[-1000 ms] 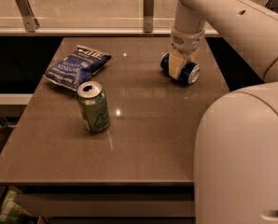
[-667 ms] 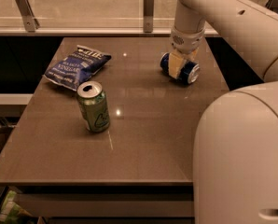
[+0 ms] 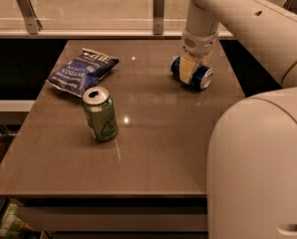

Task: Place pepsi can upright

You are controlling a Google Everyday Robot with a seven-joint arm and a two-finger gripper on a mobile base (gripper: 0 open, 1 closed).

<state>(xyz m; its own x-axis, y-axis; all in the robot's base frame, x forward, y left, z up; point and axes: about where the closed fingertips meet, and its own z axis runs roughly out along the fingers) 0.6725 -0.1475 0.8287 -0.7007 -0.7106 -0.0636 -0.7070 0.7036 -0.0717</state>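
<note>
Pepsi can [image 3: 203,77] lies on its side on the table [image 3: 153,173], upper right of frame. Gripper [image 3: 191,69] sits over its middle, presumably to grasp it; whether it is clamped cannot be told.

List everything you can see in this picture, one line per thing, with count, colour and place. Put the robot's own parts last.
table: one, brown, fills the middle of the view
chip bag: one, blue with white print, lying flat at the table's far left
green can: one, green with a silver opened top, upright, left of centre
pepsi can: one, dark blue with silver ends, on its side at the far right of the table
glass barrier: one, clear with grey metal posts, behind the table's far edge
arm: one, white, reaching down from the upper right
pincer: one, tan, down over the middle of the pepsi can
robot body: one, white, near right foreground
</note>
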